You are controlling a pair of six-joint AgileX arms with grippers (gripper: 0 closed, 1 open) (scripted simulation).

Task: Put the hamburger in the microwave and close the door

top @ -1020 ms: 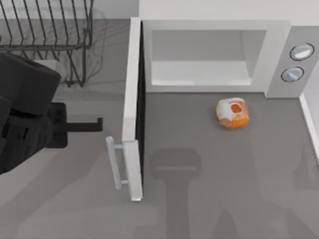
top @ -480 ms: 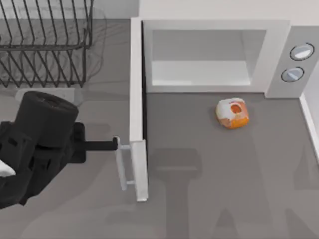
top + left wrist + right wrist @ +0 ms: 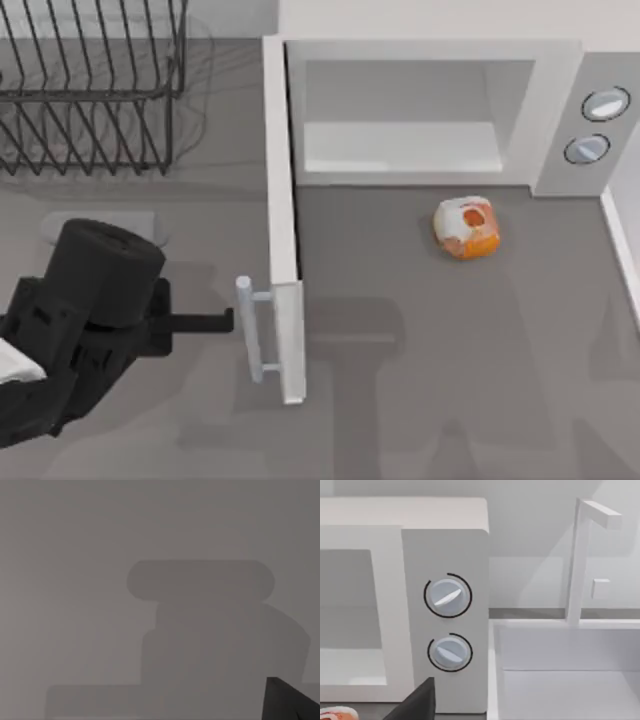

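Left claw (image 3: 225,321) is reaching at the door (image 3: 283,200), tip just beside its bar handle (image 3: 251,330); can't tell how far open. Hamburger (image 3: 466,227) is sitting on tabletop (image 3: 450,380) beyond door, w/ microwave (image 3: 430,110) cavity open behind it.

Top view: the rack (image 3: 95,85) is cut by the upper and left picture edges. The left arm (image 3: 70,330) runs off the left edge; its gripper (image 3: 215,321) shows as one dark bar pointing at the door handle (image 3: 250,328), finger spread not discernible. The microwave (image 3: 430,110) is cropped at the right. Right wrist view: the hamburger (image 3: 337,713) shows as a sliver at the lower edge (bulk cut off); a dark finger (image 3: 417,702) is partly in frame.
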